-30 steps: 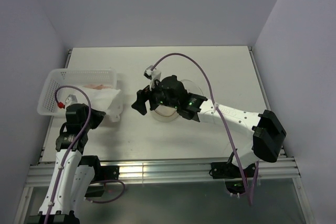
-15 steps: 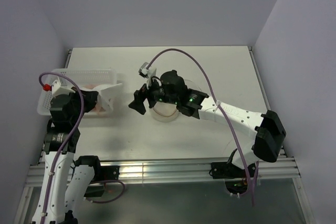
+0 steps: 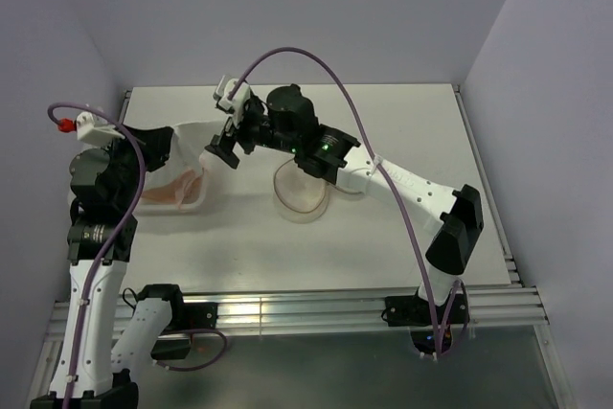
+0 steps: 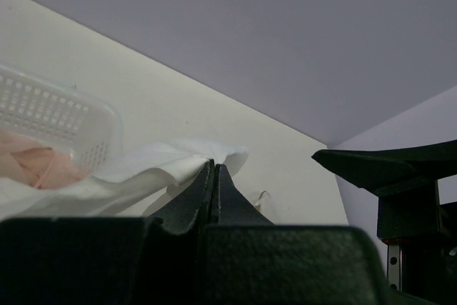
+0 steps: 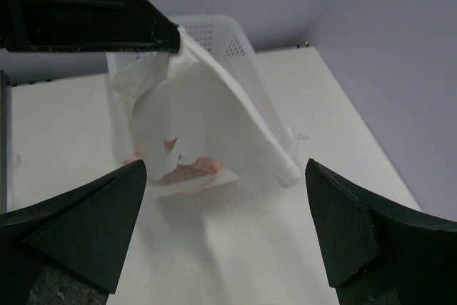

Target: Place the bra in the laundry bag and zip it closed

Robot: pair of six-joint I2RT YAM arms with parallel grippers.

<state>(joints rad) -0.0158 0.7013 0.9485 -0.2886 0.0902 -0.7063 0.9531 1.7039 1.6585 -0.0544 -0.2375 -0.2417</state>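
The left gripper (image 4: 214, 171) has its jaws pressed together on the edge of a white cloth (image 4: 153, 169), holding it up over the white basket (image 4: 61, 108) at frame left. The right gripper (image 5: 226, 176) has its jaws spread wide, facing the cloth, which is probably the bra. It should come in level and pinch only white fabric. The laundry bag (image 3: 302, 196) sits mid-table (image 3: 402, 122), well apart.

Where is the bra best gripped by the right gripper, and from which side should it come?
Probably the free upper edge of the white cloth, which the left gripper pinches and holds up. The open right gripper faces that edge, so come level, at the left gripper's height, from the table's middle side; the left gripper blocks the far side.
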